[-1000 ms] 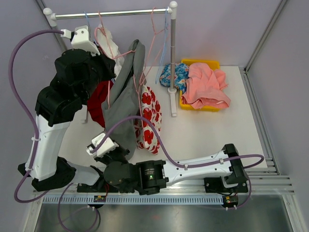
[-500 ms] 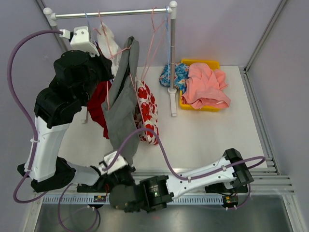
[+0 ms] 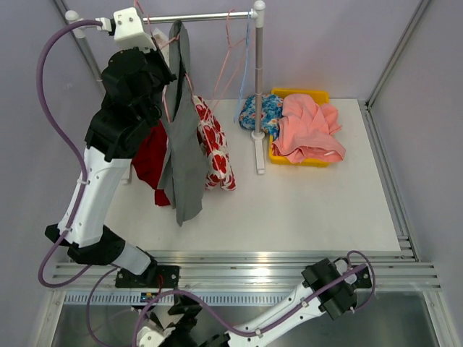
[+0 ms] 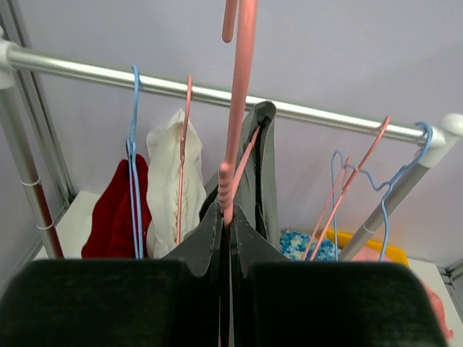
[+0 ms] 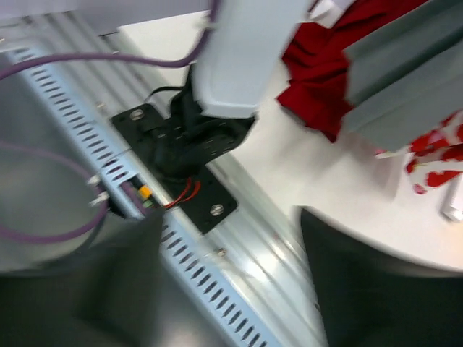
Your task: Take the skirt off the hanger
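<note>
Left arm (image 3: pixel 98 188): reared up from its base at the near left. The white lower link slants upward and the black upper links reach to the clothes rail (image 3: pixel 210 17), with the wrist high beside the rail's left end.
Left gripper (image 4: pixel 230 217): jaws pressed together on the stem of the pink hanger (image 4: pixel 237 108). Whether the hook rests on the rail cannot be told.
Grey skirt (image 3: pixel 181 159): draped over the pink hanger in a long fold. It hangs between a red garment (image 3: pixel 148 155) and a red-flowered garment (image 3: pixel 215 144).
Right arm (image 3: pixel 304 307): folded low, off the near edge of the table (image 3: pixel 325 202), forearm running left along the bottom of the top view.
Right gripper (image 5: pixel 231 289): low, near the left arm's base plate (image 5: pixel 188 155). Its blurred fingers stand apart with nothing between them.
</note>
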You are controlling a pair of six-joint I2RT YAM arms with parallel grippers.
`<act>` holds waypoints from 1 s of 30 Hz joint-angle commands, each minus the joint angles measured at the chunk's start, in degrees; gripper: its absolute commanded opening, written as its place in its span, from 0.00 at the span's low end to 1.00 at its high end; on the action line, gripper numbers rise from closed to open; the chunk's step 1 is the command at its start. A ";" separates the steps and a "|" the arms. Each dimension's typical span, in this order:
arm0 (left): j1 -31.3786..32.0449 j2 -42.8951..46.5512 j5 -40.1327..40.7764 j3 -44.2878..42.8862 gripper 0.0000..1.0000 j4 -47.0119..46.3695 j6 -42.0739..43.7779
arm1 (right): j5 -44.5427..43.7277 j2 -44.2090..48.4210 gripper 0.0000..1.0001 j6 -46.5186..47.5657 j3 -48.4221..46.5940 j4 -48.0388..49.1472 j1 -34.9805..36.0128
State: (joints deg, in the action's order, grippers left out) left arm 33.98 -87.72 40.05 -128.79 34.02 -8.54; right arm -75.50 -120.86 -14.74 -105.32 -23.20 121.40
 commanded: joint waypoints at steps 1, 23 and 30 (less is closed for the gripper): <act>1.17 8.87 -0.85 4.42 0.00 -9.52 -3.59 | -9.30 8.52 0.99 -3.54 1.07 -1.76 -4.05; 2.67 16.00 -20.00 -10.51 0.00 23.63 -9.04 | 0.53 26.82 0.99 82.51 20.06 90.88 -14.96; 2.67 19.08 -24.58 -9.11 0.00 23.64 -11.77 | 2.03 28.74 0.96 69.98 23.66 83.78 -22.26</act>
State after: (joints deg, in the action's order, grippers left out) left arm 36.51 -70.89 19.22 -136.77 65.06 -17.39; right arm -75.22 -93.84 61.14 -82.56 60.73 101.45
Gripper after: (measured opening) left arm 0.024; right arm 0.980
